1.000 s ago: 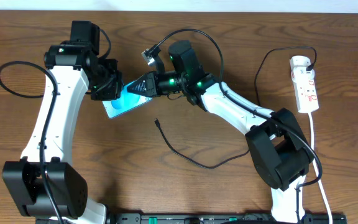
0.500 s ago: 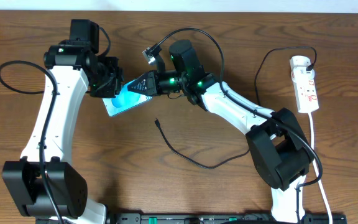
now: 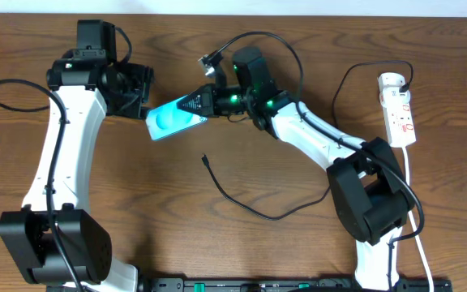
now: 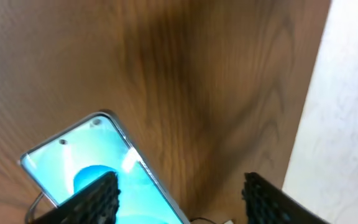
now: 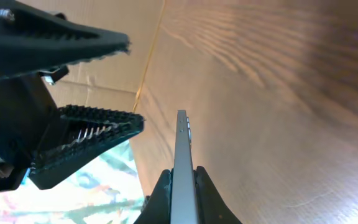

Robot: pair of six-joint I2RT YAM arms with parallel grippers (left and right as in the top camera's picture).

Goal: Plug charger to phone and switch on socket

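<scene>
Open table lies around the charger; the phone blocks the right end effector.

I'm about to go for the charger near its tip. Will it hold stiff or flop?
Probably floppy: the charger lies in loose curves across the table, so its tip would likely droop unless the jaws close just behind it. It looks thin and light, so a nudge may slide or drag it.
</scene>
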